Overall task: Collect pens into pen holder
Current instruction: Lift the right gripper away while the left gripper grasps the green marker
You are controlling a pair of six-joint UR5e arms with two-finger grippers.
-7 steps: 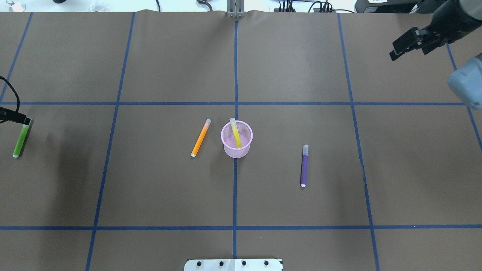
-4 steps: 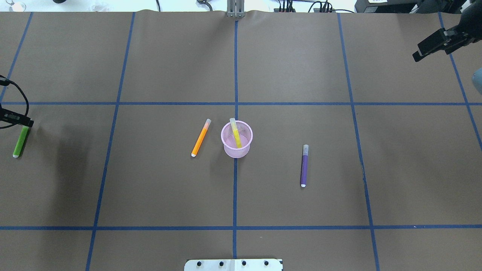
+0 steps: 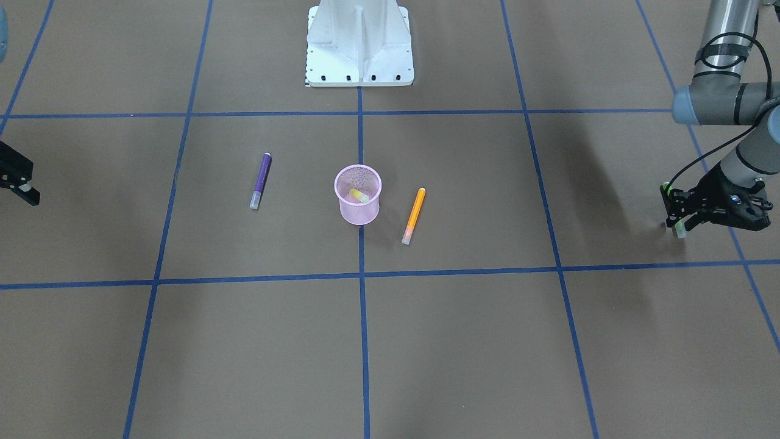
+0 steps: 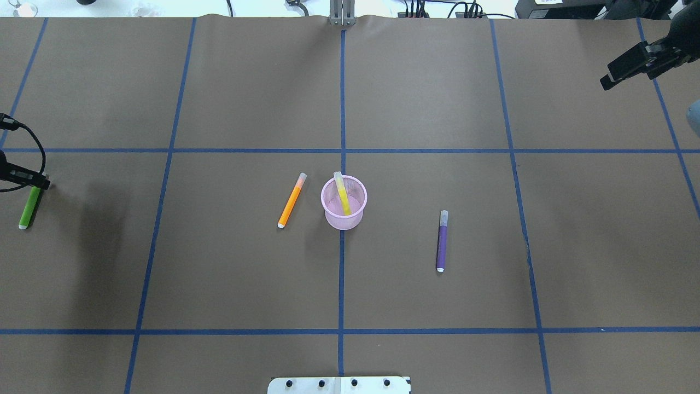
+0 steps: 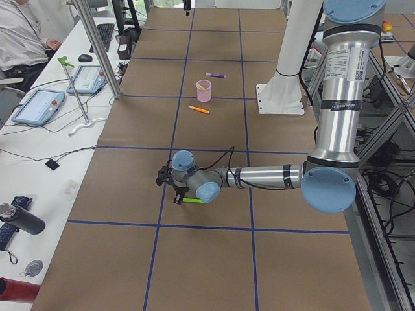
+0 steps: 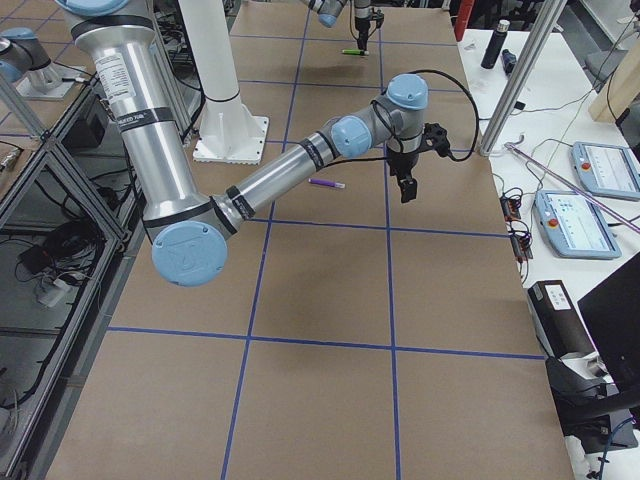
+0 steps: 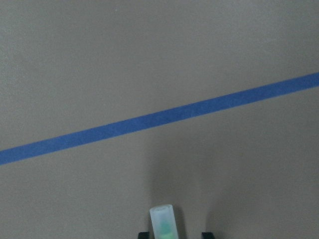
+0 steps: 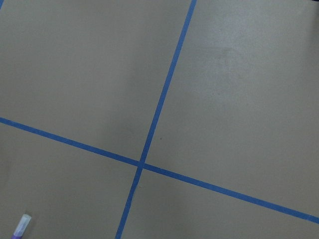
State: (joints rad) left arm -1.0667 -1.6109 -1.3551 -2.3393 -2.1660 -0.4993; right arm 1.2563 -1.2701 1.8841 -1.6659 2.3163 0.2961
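The pink mesh pen holder (image 4: 343, 218) (image 3: 358, 210) stands at the table's centre with the yellow pen (image 4: 343, 196) leaning inside it. On the table beside it lie the orange pen (image 4: 291, 201) (image 3: 414, 213) and, on the other side, the purple pen (image 4: 442, 241) (image 3: 261, 180). The green pen (image 4: 27, 208) (image 5: 192, 201) lies at the far left edge. My left gripper (image 4: 34, 181) (image 3: 676, 213) is open and low over the green pen's cap end (image 7: 162, 222), fingers on either side. My right gripper (image 4: 606, 82) (image 3: 24, 183) hangs open and empty at the far right.
Blue tape lines (image 4: 342, 109) divide the brown table cover into squares. The robot's white base plate (image 3: 359, 42) sits at the near edge. A person (image 5: 23, 32) sits at a side bench with tablets and cables beyond the table's far edge.
The right gripper has moved slightly toward the far right edge. The left gripper has shifted slightly along the green pen, covering more of its cap end.
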